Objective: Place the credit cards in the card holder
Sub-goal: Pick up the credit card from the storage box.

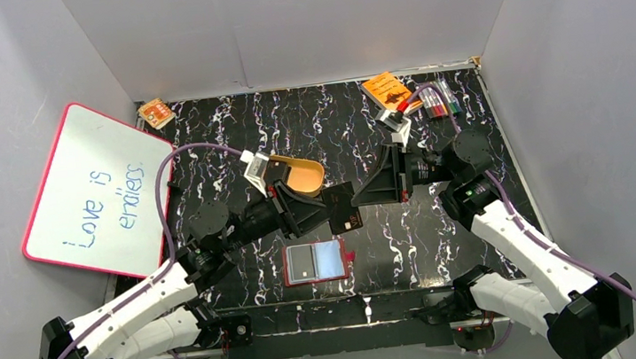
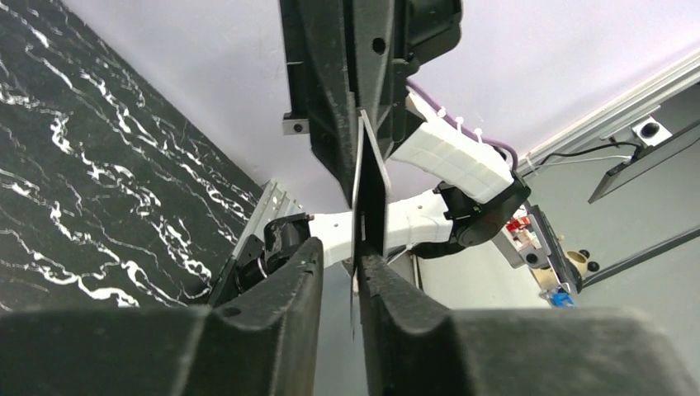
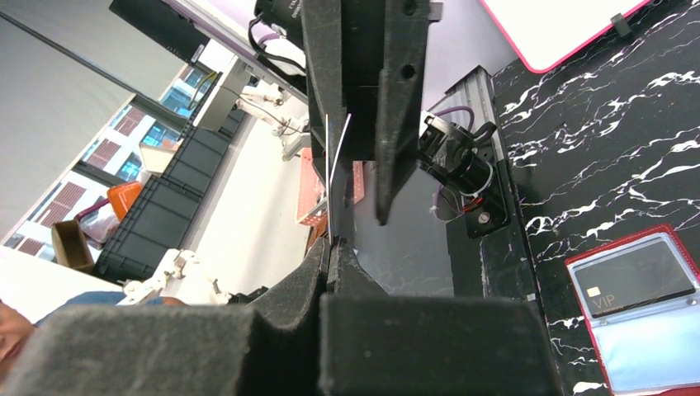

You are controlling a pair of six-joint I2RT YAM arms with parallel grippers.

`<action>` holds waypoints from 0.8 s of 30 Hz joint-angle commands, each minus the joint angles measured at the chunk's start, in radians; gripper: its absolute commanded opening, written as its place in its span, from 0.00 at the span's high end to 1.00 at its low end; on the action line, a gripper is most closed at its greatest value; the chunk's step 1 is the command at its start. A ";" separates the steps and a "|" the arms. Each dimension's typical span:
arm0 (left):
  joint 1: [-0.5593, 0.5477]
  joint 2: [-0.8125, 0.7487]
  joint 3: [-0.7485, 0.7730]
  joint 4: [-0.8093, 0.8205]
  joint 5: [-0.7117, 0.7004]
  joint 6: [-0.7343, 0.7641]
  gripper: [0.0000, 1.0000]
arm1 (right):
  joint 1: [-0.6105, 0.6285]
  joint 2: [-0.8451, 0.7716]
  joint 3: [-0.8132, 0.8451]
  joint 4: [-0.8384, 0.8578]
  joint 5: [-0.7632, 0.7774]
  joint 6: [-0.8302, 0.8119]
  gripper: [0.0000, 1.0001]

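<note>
A black credit card (image 1: 347, 216) hangs in the air between my two grippers, above the table's middle. My right gripper (image 1: 363, 197) is shut on its edge; in the right wrist view (image 3: 328, 247) the card (image 3: 328, 165) shows edge-on. My left gripper (image 1: 332, 211) is open around the card's other end; in the left wrist view (image 2: 338, 257) the card (image 2: 370, 198) rests against one finger (image 2: 388, 289), with a gap to the other. The red card holder (image 1: 330, 258) lies open on the table in front, with another black card (image 1: 303, 262) in its left pocket. It also shows in the right wrist view (image 3: 652, 346).
A tan oval dish (image 1: 303, 175) sits behind the left gripper. A whiteboard (image 1: 97, 192) leans at the left wall. An orange booklet (image 1: 387, 90) and markers (image 1: 438, 100) lie at the back right, a small orange item (image 1: 156, 113) at the back left.
</note>
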 commanded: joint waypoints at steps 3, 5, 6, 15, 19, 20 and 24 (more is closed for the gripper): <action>0.029 -0.018 0.035 -0.003 -0.027 0.002 0.99 | 0.014 0.002 -0.009 0.030 0.048 -0.004 1.00; 0.048 -0.030 0.032 -0.039 -0.058 0.002 1.00 | 0.014 0.018 -0.012 0.039 0.075 -0.004 1.00; 0.058 -0.036 0.028 -0.060 -0.083 0.001 1.00 | 0.014 0.032 -0.010 0.044 0.087 -0.004 1.00; 0.277 0.029 0.025 -0.106 -0.140 0.069 1.00 | 0.013 0.294 0.113 0.107 0.122 -0.062 1.00; 0.342 0.094 0.002 -0.005 -0.094 0.095 1.00 | 0.010 0.420 0.191 0.095 0.100 -0.133 1.00; 0.353 0.109 -0.009 0.017 -0.092 0.105 1.00 | 0.007 0.449 0.203 0.091 0.095 -0.149 1.00; 0.411 0.175 -0.053 0.104 -0.094 0.148 1.00 | -0.006 0.570 0.237 0.141 0.072 -0.183 1.00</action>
